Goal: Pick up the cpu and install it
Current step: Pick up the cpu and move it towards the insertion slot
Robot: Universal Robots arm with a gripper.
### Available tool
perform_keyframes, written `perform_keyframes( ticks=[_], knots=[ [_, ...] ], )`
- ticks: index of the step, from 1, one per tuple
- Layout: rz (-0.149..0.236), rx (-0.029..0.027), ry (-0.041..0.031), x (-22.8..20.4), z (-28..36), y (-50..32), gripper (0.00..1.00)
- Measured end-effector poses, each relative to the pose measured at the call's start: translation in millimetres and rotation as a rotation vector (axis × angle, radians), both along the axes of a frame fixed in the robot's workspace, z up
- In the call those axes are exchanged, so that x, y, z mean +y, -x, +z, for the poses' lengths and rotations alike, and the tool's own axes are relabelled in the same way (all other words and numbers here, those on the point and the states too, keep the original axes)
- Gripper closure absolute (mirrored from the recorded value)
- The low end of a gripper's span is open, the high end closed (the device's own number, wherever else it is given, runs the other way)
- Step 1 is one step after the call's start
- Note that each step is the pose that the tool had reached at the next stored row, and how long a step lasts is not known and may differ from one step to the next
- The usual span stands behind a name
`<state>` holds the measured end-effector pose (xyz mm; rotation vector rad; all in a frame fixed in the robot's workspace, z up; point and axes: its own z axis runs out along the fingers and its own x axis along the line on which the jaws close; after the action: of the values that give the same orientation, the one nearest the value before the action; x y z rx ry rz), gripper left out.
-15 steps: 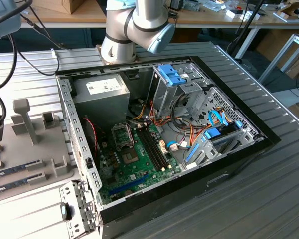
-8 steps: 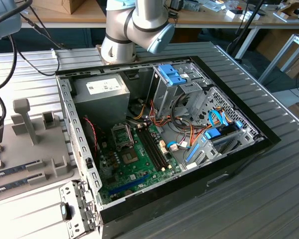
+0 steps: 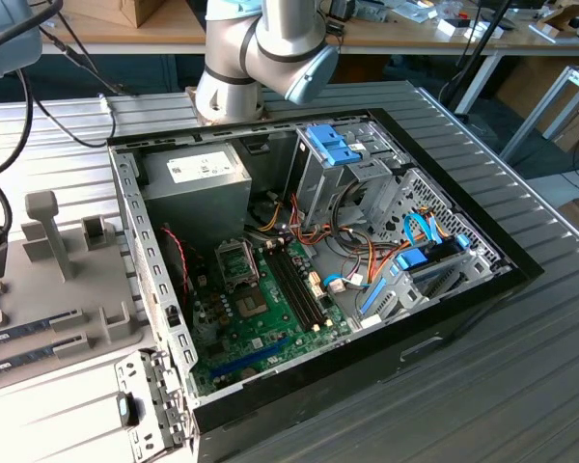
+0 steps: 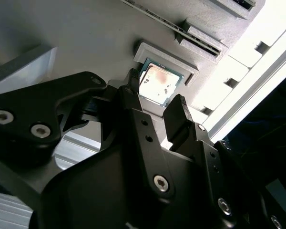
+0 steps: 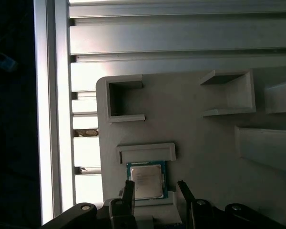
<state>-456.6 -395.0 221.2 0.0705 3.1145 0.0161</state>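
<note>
The cpu (image 5: 146, 179), a small square chip with a silver top and green rim, lies flat in a shallow seat of the grey holder tray (image 5: 205, 157). In both wrist views my gripper (image 5: 156, 191) hangs open close above it, one black finger (image 5: 128, 191) on each side of the chip, and nothing is held. The second wrist view shows the cpu (image 4: 157, 83) just beyond the fingertips (image 4: 178, 112) of my gripper (image 4: 155, 102). In the exterior view the motherboard's metal socket frame (image 3: 234, 262) stands hinged up inside the open computer case (image 3: 444, 318).
The grey holder tray (image 3: 68, 289) sits to the exterior view's left of the case, with raised posts and long memory sticks (image 3: 29, 328) in its slots. A grey power-supply box (image 3: 195, 178), drive cages (image 3: 343, 159) and loose cables crowd the case. The arm's base stands on the table behind the case.
</note>
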Motion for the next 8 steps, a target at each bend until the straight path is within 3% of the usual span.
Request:
perform_keyframes(
  ticks=[5, 8],
  knots=[
    [0.0, 0.0, 0.0, 0.0, -0.1, 0.0, 0.52],
    [0.0, 0.0, 0.0, 0.0, -0.1, 0.0, 0.45]
  ],
)
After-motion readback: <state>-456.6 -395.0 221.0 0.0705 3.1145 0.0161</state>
